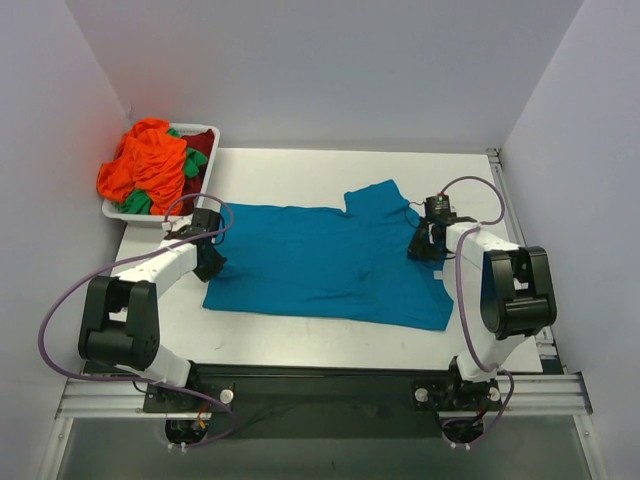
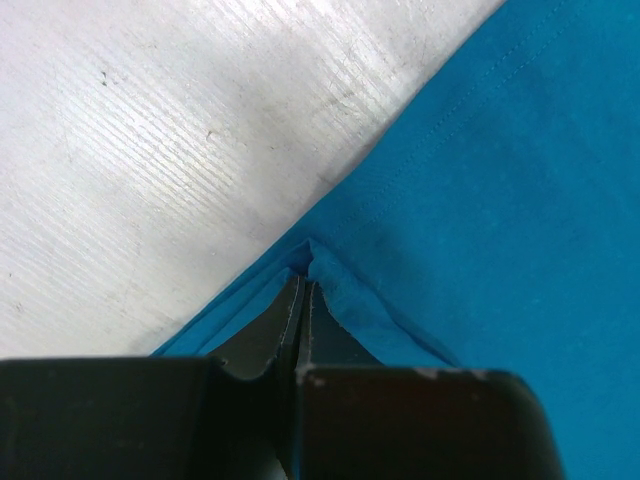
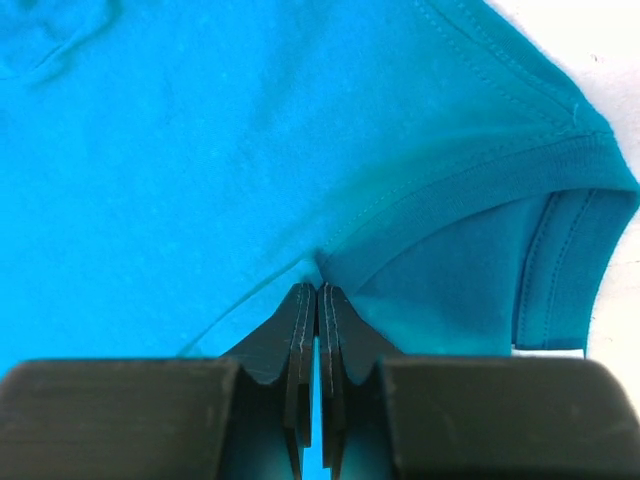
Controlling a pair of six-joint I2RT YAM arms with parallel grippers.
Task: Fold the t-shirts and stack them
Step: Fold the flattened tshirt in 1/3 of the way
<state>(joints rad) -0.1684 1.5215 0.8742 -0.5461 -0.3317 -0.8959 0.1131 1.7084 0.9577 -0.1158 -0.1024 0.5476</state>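
Note:
A teal-blue t-shirt lies spread across the middle of the table, a sleeve pointing to the back right. My left gripper is shut on the shirt's left edge; the left wrist view shows the jaws closed on a pinch of the hem. My right gripper is shut on the shirt's right side near the collar; the right wrist view shows the jaws closed on a fold of cloth beside the neckband. More t-shirts, bright orange, green and dark red, are heaped at the back left.
A white plastic tray at the table's back left corner holds the heap of shirts. White walls close in the table at the left, back and right. Bare white table shows behind and in front of the blue shirt.

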